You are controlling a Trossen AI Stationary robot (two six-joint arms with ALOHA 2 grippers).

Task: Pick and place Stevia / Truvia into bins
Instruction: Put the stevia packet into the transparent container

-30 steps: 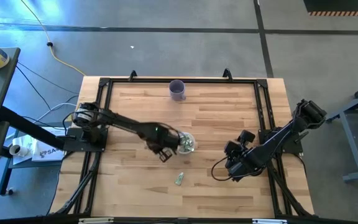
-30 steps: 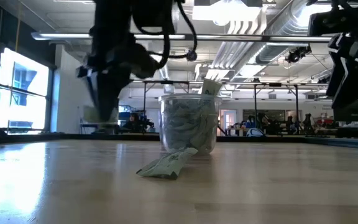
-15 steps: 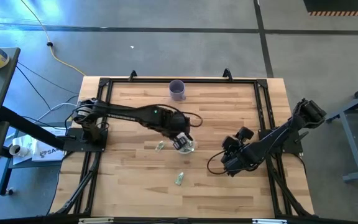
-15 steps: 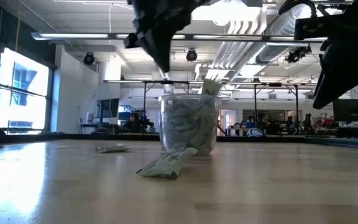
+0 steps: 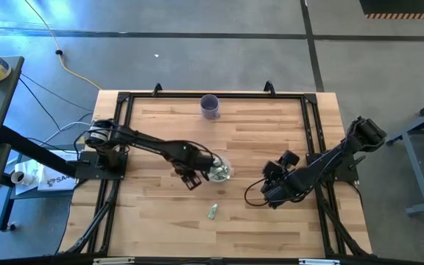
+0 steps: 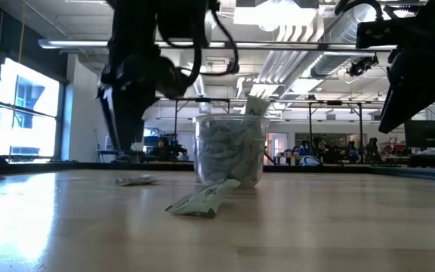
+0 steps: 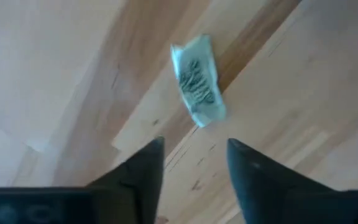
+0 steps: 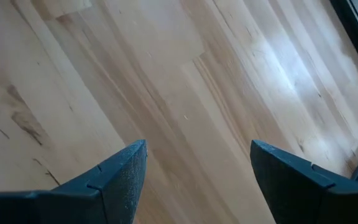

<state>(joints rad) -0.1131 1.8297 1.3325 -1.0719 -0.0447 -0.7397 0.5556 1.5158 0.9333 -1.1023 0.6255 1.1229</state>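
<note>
On wooden table (image 5: 256, 132), seen from above: two dark robot arms. Left gripper (image 5: 191, 179) sits near centre, just left of clear cup (image 5: 220, 171), which is stuffed w/ pale green sachets. Left wrist view shows its two fingers parted w/ a modest gap, nothing between them, angled down at one loose sachet (image 7: 197, 89) lying flat on the wood just ahead of the tips. Right gripper (image 5: 273, 193) hovers right of centre, well apart from the cup, fingers spread wide and empty, bare wood under it.

Second loose sachet (image 5: 212, 212) lies nearer the front edge, apart from the cup. Low view shows it crumpled in front of the cup (image 6: 229, 149), w/ one packet poking up above the brim. Purple cup (image 5: 210, 107) stands at the far edge, unused.

Risks, as a guess: the sachet is thin and flat, so fingertips may slide over it or push it along instead of pinching. The cup looks nearly full; another packet could sit on top and fall out. An arm close by could also nudge the light cup.

Orientation: in the wrist view the sachet's long axis runs roughly toward the gripper, slightly slanted, and roughly centred between the two fingertips.
</note>
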